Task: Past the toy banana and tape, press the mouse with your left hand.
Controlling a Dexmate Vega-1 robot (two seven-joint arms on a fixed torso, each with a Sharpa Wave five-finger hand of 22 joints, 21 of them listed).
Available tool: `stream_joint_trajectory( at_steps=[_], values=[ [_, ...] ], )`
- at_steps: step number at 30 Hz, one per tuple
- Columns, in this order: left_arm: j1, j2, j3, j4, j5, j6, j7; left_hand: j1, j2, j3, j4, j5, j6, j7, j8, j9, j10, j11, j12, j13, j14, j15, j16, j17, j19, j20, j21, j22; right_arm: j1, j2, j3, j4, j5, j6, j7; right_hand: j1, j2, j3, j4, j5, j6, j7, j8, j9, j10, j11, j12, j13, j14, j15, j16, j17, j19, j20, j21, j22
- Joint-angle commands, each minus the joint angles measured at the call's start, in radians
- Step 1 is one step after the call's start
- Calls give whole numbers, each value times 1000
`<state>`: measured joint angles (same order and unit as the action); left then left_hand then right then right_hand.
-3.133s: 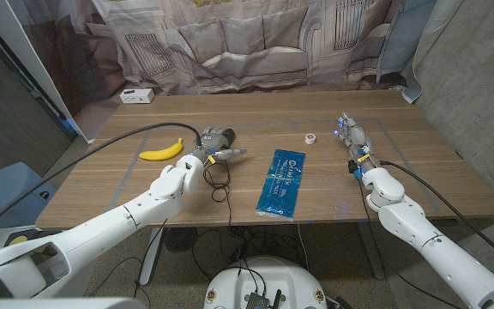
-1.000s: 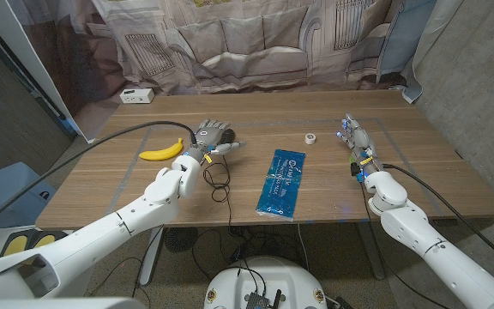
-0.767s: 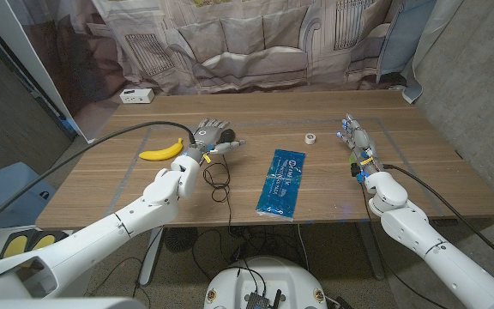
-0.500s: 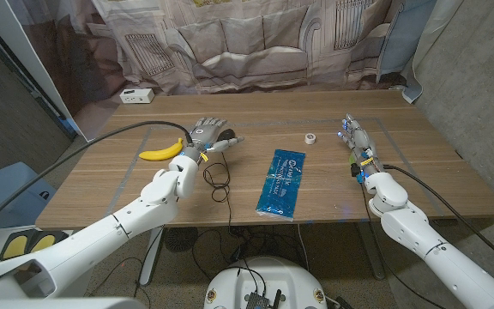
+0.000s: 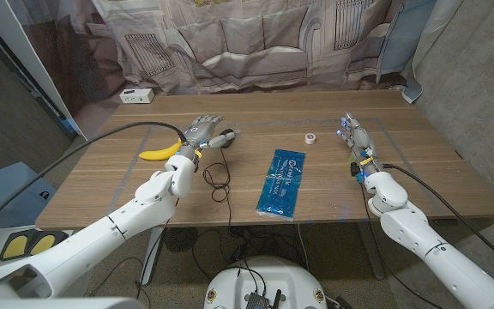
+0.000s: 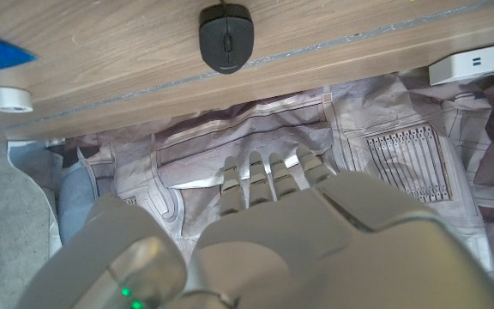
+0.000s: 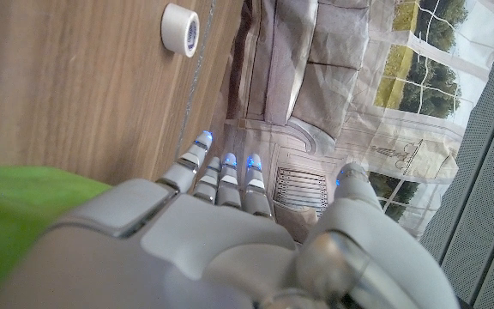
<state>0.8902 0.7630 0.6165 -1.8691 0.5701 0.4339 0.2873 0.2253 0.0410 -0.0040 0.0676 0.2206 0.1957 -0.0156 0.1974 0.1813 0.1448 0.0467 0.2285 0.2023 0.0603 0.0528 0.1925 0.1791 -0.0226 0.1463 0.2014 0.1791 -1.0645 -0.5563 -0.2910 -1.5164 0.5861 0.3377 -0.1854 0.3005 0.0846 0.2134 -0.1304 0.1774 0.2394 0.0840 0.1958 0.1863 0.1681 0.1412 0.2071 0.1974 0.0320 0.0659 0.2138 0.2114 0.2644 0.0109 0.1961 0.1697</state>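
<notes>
The black corded mouse (image 5: 219, 141) lies on the wooden table (image 5: 256, 120), just right of my left hand (image 5: 201, 130). That hand hovers above the table with its fingers stretched out and nothing in it. In the left wrist view the mouse (image 6: 226, 39) sits well beyond the fingertips (image 6: 268, 172). The yellow toy banana (image 5: 161, 152) lies left of the hand. The small white tape roll (image 5: 310, 137) sits toward the right, and shows again (image 7: 181, 29) in the right wrist view. My right hand (image 5: 355, 139) hovers edge-down above the table at the right, fingers straight, empty.
A blue pack (image 5: 282, 183) lies mid-table near the front edge. The mouse cable (image 5: 219, 180) loops toward the front edge. A white power strip (image 5: 137, 95) sits at the far left corner. A curtain hangs behind the table.
My left hand has lifted off the mouse and drifted left and toward the far side, leaving the mouse uncovered beside it. The right hand has not moved.
</notes>
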Motion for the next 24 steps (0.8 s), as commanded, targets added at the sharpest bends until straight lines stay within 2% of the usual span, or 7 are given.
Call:
stream_joint_trajectory(
  at_steps=[1, 17, 24],
  values=[
    [29, 11, -73, -1, -174, -120, 34, 0, 7, -10, 1, -3, 11, 11, 5, 0, 13, 7, 6, 5, 11, 0, 5, 3, 8, 0, 9, 3, 0, 0, 0, 5, -4, 20, 14, 1, 5, -4, -4, -1, 7, -1, 0, 3, 7, -3, 0, 2, 4, 7, -2, 3, 9, -6, 1, 3],
    [53, 13, -129, 8, -312, -219, 58, 1, 7, -12, 0, -3, 24, 25, 6, 0, 23, 19, 8, 4, 25, 6, 7, 2, 21, -14, 11, 3, 6, -3, -5, 4, -5, 31, 39, 0, 4, -5, -4, -1, 6, 2, 0, 3, 7, -3, 0, 2, 7, 5, -1, 4, 13, -9, 1, 3],
    [70, 20, -164, 3, -397, -248, 38, 1, 7, -13, 0, -3, 27, 33, 5, 0, 25, 21, 8, 4, 32, 8, 8, 2, 26, -17, 11, 2, 2, 0, -4, 3, -10, 48, 39, -1, 4, -6, -4, -1, 6, 3, 0, 3, 9, -2, 1, 2, 8, 5, -1, 4, 15, -10, 2, 2]
  ],
)
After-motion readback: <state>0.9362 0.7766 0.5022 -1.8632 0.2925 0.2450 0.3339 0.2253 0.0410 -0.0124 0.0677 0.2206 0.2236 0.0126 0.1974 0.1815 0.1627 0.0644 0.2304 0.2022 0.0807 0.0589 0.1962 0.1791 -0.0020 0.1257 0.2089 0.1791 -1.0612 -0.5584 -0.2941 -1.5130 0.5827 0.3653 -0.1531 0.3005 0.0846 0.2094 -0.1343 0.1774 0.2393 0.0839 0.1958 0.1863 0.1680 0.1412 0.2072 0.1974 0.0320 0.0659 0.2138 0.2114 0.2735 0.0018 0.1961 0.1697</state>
